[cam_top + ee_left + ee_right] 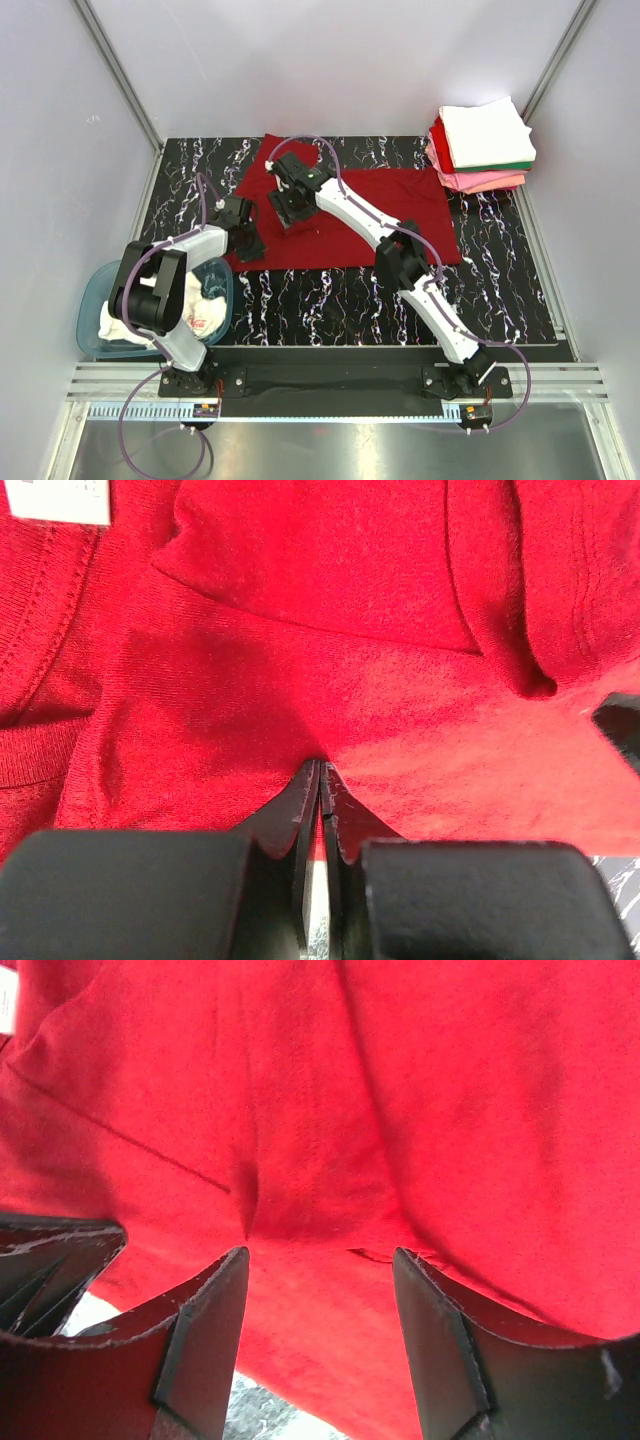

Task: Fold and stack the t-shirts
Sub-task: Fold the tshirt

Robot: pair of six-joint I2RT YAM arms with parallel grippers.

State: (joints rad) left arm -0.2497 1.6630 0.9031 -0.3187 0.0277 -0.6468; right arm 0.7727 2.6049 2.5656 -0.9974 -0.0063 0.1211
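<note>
A dark red t-shirt (410,205) lies partly folded on the black marbled table (500,290). My left gripper (247,240) is at its near-left edge; in the left wrist view the left gripper (322,772) is shut, its empty tips over the red t-shirt (300,660). A white label (60,500) shows at the top left there. My right gripper (290,212) hovers over the shirt's upper left part; in the right wrist view the right gripper (320,1258) stands open, fingers wide apart on the red fabric (420,1110). Folded t-shirts are stacked (485,148) at the back right, white on top.
A teal plastic tub (92,300) at the front left holds a white shirt with red print (200,310). Grey walls and metal rails enclose the table. Bare table shows at the front right.
</note>
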